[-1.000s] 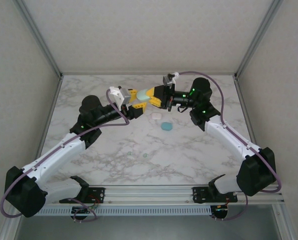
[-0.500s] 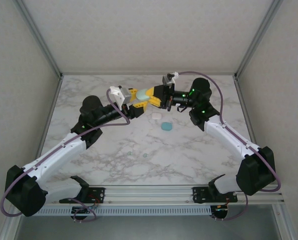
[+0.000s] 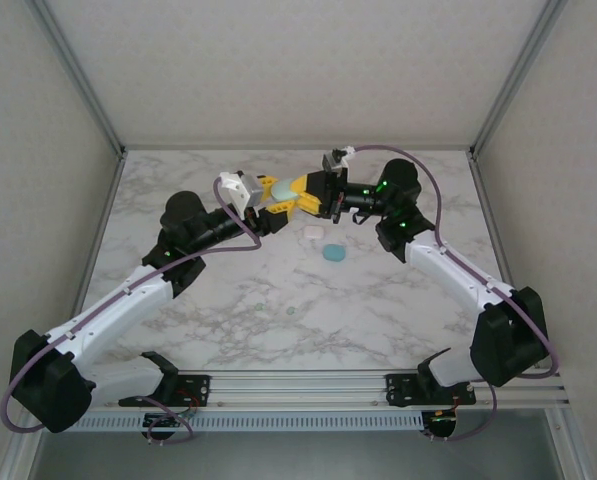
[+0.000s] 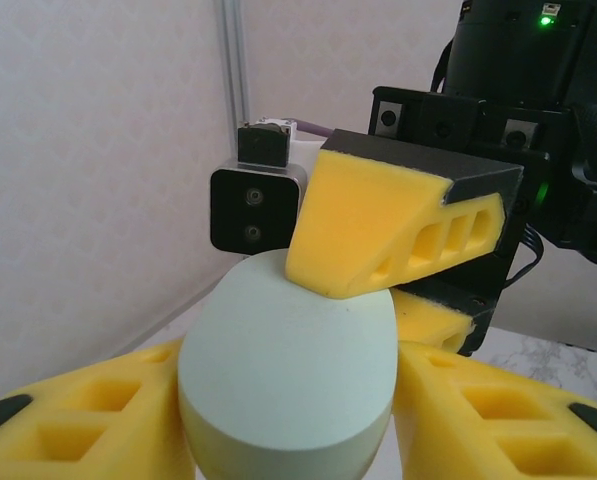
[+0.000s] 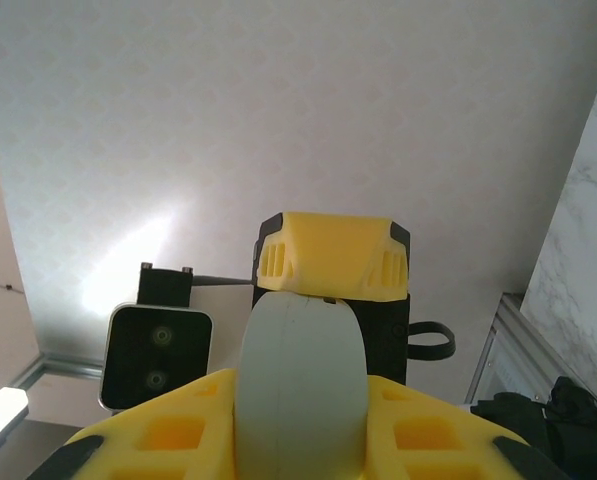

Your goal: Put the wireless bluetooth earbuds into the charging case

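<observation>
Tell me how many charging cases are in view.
3. A mint case is gripped in the air by the left gripper and right gripper; a white case and a teal case lie on the table nearby. More may be hidden from view.

Left arm (image 3: 128, 300), right arm (image 3: 458, 272): white shells on lower links, black joints, black forearms. Purple cable (image 3: 433, 180) runs along each arm. Green lights (image 3: 386, 184) near right wrist. Left gripper (image 4: 288, 400), right gripper (image 5: 303, 440): yellow fingers (image 4: 378, 225) with rectangular cut-outs, black mounts. Black two-lens camera box (image 4: 256, 205), pale rim, at wrist.
</observation>
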Controlling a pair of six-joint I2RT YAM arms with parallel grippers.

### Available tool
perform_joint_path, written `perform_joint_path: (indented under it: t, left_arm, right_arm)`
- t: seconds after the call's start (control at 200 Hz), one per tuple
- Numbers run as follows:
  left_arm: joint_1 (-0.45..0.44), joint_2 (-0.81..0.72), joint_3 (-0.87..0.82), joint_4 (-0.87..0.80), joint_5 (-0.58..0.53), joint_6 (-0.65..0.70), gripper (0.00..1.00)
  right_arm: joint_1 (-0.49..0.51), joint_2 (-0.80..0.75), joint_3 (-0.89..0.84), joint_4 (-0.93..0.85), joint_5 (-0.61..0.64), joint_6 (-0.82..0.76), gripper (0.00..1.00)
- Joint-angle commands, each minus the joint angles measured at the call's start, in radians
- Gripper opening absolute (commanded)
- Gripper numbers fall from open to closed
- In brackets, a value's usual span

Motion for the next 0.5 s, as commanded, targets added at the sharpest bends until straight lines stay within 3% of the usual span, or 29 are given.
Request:
perform_joint_path:
  t: [0.0,0.496]
  left_arm:
    - [-0.023,0.011,0.029,-0.020,0.036,0.028,0.50]
    - [-0.026,0.009,0.041,-0.057,0.033,0.068,0.51]
  right_arm:
    - [0.010,0.013,-0.008,0.076,0.019,0.034,0.18]
    - [0.009,0.045,-0.020,0.203,0.026,0.125,0.17]
